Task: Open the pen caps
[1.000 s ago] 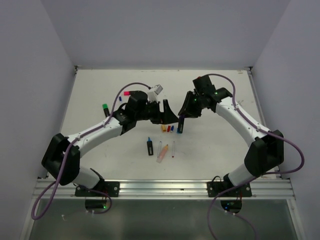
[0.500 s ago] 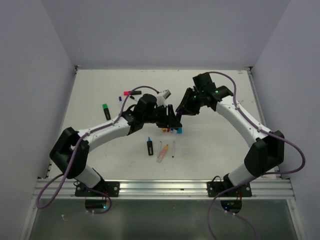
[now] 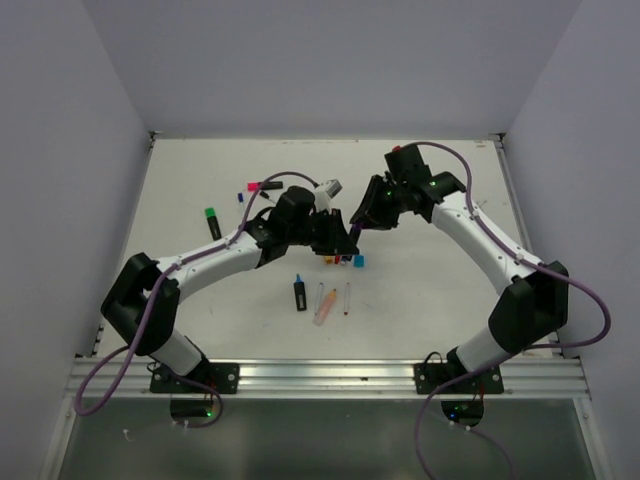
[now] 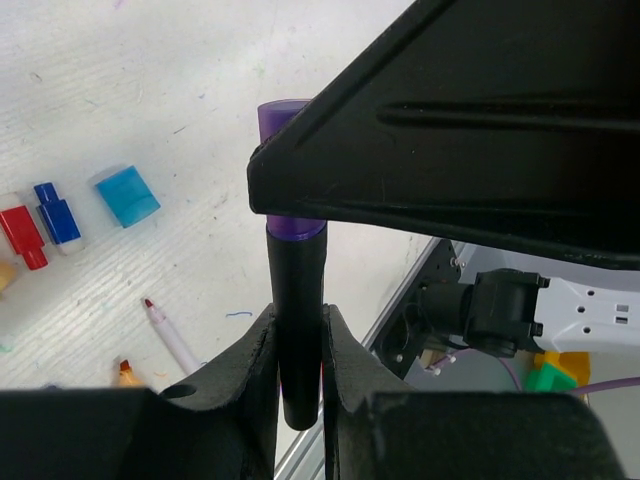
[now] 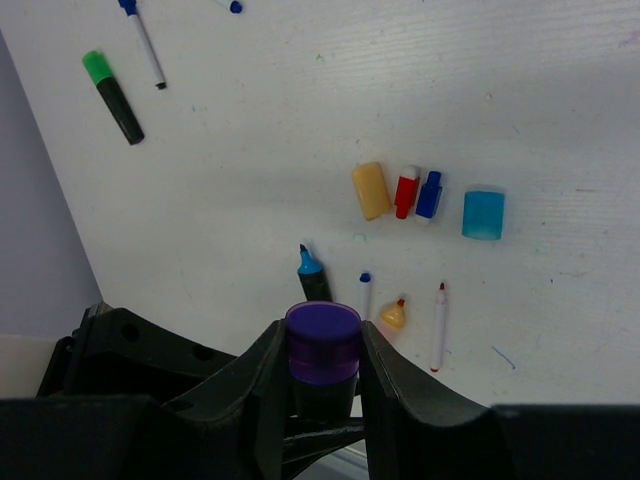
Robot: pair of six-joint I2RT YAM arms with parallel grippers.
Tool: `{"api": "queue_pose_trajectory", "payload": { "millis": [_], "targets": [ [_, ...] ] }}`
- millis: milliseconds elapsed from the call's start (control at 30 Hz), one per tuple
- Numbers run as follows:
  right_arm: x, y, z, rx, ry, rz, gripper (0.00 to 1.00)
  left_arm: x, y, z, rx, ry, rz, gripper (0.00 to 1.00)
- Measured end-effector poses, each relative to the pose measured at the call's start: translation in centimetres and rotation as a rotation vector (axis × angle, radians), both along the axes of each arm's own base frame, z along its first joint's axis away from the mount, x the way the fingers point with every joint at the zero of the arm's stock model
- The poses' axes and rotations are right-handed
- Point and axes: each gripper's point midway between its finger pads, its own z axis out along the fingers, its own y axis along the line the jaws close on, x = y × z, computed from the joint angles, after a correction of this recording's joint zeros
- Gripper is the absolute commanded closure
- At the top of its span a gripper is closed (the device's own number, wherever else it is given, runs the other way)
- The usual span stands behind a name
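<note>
Marker barrel (image 4: 297, 285) clamped in left end effector (image 4: 298, 345); purple cap (image 5: 323, 330) clamped in right end effector (image 5: 323, 350).

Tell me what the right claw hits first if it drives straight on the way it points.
Past the purple cap it grips, the right claw would likely meet the table by the uncapped blue-tipped marker; the depth there is unclear.

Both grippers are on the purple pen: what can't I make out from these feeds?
- Left wrist: the middle of the purple cap, and whether it is loose, covered by a finger of the right gripper.
- Right wrist: the black barrel, hidden behind the cap.
- Top external: cap and barrel alike, too small.
</note>
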Motion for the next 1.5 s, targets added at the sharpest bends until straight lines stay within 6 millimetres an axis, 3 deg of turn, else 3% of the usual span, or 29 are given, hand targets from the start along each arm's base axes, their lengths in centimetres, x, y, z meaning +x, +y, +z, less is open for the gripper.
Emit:
{"api": "queue_pose_trajectory", "payload": {
  "millis": [133, 333, 633, 733, 767, 800, 1000, 1167, 1300, 1500],
  "targets": [
    [0.0, 0.3, -0.4, 0.003, 0.009, 0.021, 0.67, -0.1, 0.2, -0.3, 0.014, 0.009, 0.005, 1.0],
    [0.3, 0.9, -1.2, 0.006, 0.035, 0.048, 0.57, 0.3, 0.7, -0.5, 0.053, 0.014, 0.031, 1.0],
    [0.7, 1.4, -1.7, -0.006, 0.034, 0.068, 0.61, 1.0, 0.9, -0.1, 0.086, 0.001, 0.054, 1.0],
    [0.9, 1.6, -1.7, -0.009, 0.03, 0.075, 0.76, 1.1, 1.0, -0.3, 0.097, 0.001, 0.061, 1.0],
    [1.0, 1.7, -1.7, -0.011, 0.028, 0.078, 0.92, 1.2, 1.0, -0.3, 0.1, 0.001, 0.064, 1.0],
    [1.1, 1.7, -1.7, -0.015, 0.026, 0.079, 0.99, 1.3, 1.0, -0.3, 0.103, 0.002, 0.068, 1.0],
    [1.6, 1.8, -2.0, -0.04, 0.014, 0.1, 1.0, 1.4, 0.9, -0.7, 0.114, 0.019, 0.065, 1.0],
    [1.6, 2.2, -2.1, 0.037, -0.013, 0.164, 1.0, 1.5, 0.8, -0.3, -0.073, 0.086, 0.034, 1.0],
    [1.0, 3.9, -2.5, 0.189, -0.015, 0.237, 1.0, 0.8, 2.0, -0.1, -0.245, 0.172, 0.019, 1.0],
    [0.8, 5.2, 0.0, 0.457, -0.096, 0.286, 1.0, 0.4, 2.7, 2.4, -0.393, 0.196, -0.021, 1.0]
  ]
}}
